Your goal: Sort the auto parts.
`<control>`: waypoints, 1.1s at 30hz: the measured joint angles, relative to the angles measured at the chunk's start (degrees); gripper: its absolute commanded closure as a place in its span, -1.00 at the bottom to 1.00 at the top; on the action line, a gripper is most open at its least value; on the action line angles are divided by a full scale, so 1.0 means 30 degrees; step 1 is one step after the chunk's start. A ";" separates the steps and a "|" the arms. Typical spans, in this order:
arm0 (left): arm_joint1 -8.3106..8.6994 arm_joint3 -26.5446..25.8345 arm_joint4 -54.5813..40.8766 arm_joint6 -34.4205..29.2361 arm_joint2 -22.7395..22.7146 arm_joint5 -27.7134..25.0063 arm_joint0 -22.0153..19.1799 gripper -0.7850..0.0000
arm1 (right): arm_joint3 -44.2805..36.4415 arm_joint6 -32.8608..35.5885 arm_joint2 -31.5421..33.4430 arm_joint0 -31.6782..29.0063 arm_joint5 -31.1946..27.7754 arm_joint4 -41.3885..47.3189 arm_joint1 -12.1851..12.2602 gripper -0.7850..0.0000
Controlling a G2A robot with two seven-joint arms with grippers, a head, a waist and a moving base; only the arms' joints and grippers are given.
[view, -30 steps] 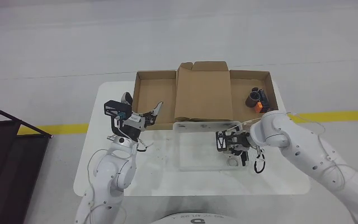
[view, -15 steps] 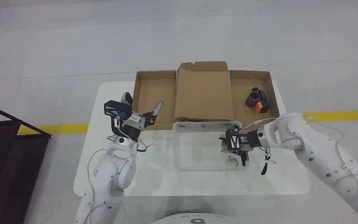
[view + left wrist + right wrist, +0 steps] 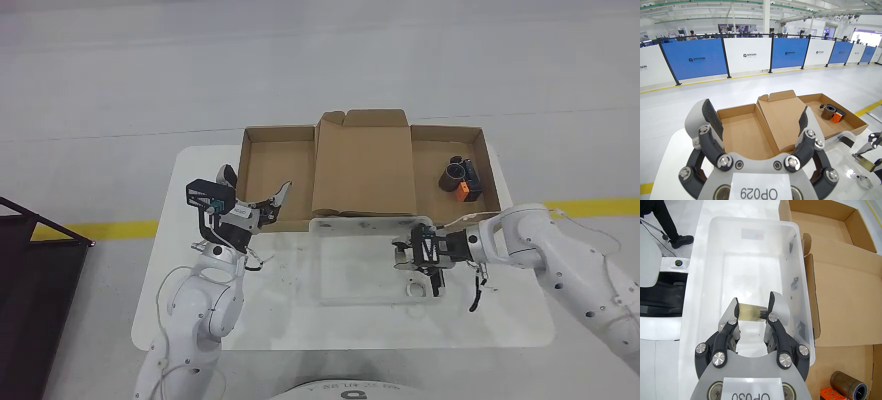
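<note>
Pick step, I'd say: right gripper (image 3: 754,306) pinches the small amber cylinder (image 3: 748,312) endwise at the right end of the clear bin (image 3: 802,262), left gripper (image 3: 756,109) spread and idle over the left half of the bench (image 3: 300,320); next needs a lift over the bin wall to the right compartment of the cardboard box (image 3: 430,160).

I see the cardboard box (image 3: 365,165) just behind the bin (image 3: 345,270), touching it; a ring (image 3: 412,292) lies in the bin, a cylinder (image 3: 750,312) in my right end effector (image 3: 402,254) above it.
</note>
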 measured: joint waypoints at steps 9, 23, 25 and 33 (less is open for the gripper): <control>0.0074 -0.2002 -0.0490 0.0448 -0.2202 0.1531 0.0842 -1.00 | -0.2004 -0.0434 0.0318 0.0367 0.0091 -0.3135 -0.0117 1.00; 0.0099 -0.1562 -0.3958 0.1405 -0.5519 0.1664 0.2795 -1.00 | -0.2374 -0.0050 -0.2261 0.4248 0.0607 -0.3406 -0.1541 1.00; 0.0099 -0.1564 -0.3940 0.1408 -0.5517 0.1669 0.2793 -1.00 | -0.2385 -0.0038 -0.2242 0.4233 0.0621 -0.3410 -0.1535 1.00; 0.0099 -0.1564 -0.3952 0.1411 -0.5518 0.1669 0.2794 -1.00 | -0.2752 -0.0138 -0.2528 0.4556 0.0921 -0.3781 -0.1735 1.00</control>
